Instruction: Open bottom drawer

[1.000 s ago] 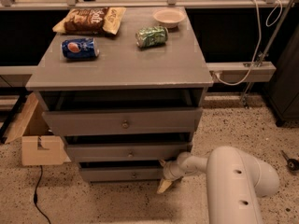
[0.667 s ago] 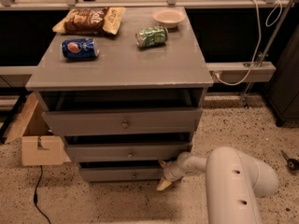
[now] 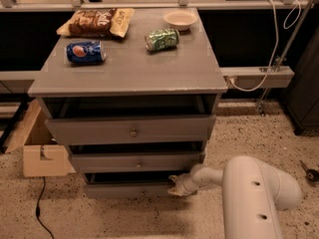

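Showing a grey table [image 3: 129, 76] with three drawers stacked beneath its top, seen from the front and above, on a speckled floor. The bottom drawer [image 3: 124, 189], whose front is the narrowest and shallowest of the three, sits lowest in the table, just above the floor, with a small round knob [image 3: 142, 193] at its centre and a dark gap along its upper edge. Above it lie the middle drawer [image 3: 137, 162] and, directly under the table top, the top drawer [image 3: 132, 129], each with its own dark gap above the front. The gripper [image 3: 175, 187] is at the right end of the bottom drawer's front, against the table's lower right corner and well to the right of the knob; the jaws are partly open. The white arm [image 3: 249, 193] reaches in from the table's right, low over the floor. On the table top, a chip bag [image 3: 94, 21] lies at the back left, a blue can [image 3: 85, 52] on its side in front of it, a green can [image 3: 162, 39] on its side right of centre, and a shallow bowl [image 3: 180, 19] at the back right. A cardboard box [image 3: 42, 153] stands open on the floor just left of the table.
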You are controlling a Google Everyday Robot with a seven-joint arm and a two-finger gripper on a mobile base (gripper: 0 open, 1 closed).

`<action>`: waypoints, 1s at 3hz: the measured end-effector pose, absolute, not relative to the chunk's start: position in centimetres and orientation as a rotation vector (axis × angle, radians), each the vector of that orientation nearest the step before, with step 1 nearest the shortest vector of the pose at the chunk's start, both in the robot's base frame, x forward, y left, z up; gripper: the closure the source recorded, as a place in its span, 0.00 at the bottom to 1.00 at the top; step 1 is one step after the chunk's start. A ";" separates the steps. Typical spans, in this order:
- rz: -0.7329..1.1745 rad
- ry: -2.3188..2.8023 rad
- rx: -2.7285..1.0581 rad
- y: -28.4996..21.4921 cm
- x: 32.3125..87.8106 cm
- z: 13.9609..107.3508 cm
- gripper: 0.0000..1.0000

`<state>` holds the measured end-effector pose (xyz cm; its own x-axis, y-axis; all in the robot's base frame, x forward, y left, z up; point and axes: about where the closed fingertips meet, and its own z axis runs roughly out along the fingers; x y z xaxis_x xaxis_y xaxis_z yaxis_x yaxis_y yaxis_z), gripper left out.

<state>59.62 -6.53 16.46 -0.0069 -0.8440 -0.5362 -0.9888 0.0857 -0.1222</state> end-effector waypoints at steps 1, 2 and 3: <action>0.400 1.893 -1.800 -6.5 59.6 17.1 0.94; 0.400 1.893 -1.800 -6.5 59.6 17.1 0.79; 0.404 1.893 -1.803 -6.4 59.6 17.0 0.48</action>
